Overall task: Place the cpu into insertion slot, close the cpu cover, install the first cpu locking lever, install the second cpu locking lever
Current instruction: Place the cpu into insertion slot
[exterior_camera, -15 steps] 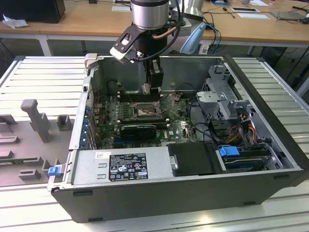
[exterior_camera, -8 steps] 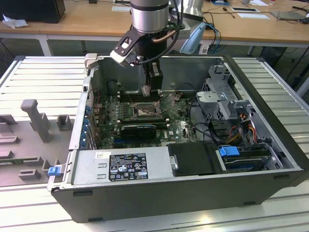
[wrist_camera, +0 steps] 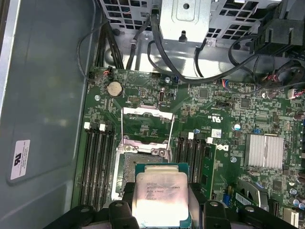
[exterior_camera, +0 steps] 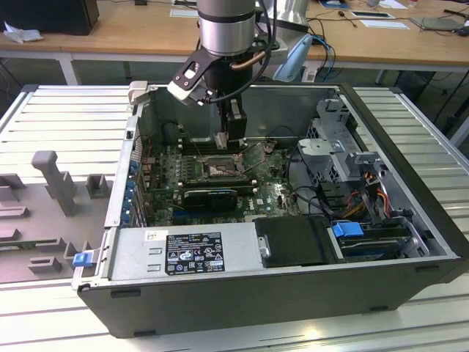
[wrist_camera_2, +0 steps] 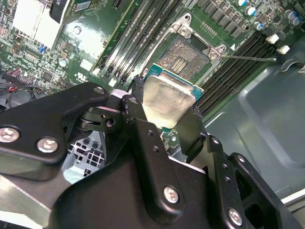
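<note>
Looking down into an open computer case (exterior_camera: 410,242) lying on a grey counter (exterior_camera: 44,110). Reaching in from above with the arm, down over the green board (exterior_camera: 275,194), toward the exterior view's left and the far wall of the case.

Pinching the cpu (wrist_camera_2: 167,100) in the gripper (wrist_camera_2: 166,113), closed just enough to hold it, with black fingers (wrist_camera_2: 136,105) pressed on two sides. Keeping it flat, silver top up, in both wrist views. Hanging just above the insertion slot (wrist_camera_2: 183,53) and partly over it, not yet sitting inside.

Showing bare brown-gold pins in the slot, with nothing on them. Standing up and open at one end of the slot: the cpu cover (wrist_camera: 145,110), a shiny silver frame with a hole in the middle. Sticking out to one side of the slot: a thin silver lever (wrist_camera_2: 250,58). Running along both sides of the slot: long black memory slots (wrist_camera: 97,162).
</note>
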`<state>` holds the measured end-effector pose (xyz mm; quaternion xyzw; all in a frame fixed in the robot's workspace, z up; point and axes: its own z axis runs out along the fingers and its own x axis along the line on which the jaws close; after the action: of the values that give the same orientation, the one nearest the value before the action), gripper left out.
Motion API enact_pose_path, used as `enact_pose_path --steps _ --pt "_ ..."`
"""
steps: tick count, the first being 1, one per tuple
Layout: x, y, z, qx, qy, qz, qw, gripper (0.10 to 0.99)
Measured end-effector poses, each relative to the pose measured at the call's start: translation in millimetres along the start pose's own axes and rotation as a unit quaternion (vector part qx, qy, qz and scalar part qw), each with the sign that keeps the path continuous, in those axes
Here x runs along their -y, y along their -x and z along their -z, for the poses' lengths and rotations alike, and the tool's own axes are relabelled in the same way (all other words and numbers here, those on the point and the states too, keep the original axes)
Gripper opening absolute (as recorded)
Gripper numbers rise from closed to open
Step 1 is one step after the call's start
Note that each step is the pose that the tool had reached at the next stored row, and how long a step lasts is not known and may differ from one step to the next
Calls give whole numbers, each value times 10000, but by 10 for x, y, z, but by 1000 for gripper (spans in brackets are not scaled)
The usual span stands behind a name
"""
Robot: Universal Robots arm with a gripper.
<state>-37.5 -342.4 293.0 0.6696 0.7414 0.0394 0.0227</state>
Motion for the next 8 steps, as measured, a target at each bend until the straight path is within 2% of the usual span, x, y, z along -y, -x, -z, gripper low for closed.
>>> enact_pose_path --steps 8 --pt "6 1 -66 0 0 0 10000 525"
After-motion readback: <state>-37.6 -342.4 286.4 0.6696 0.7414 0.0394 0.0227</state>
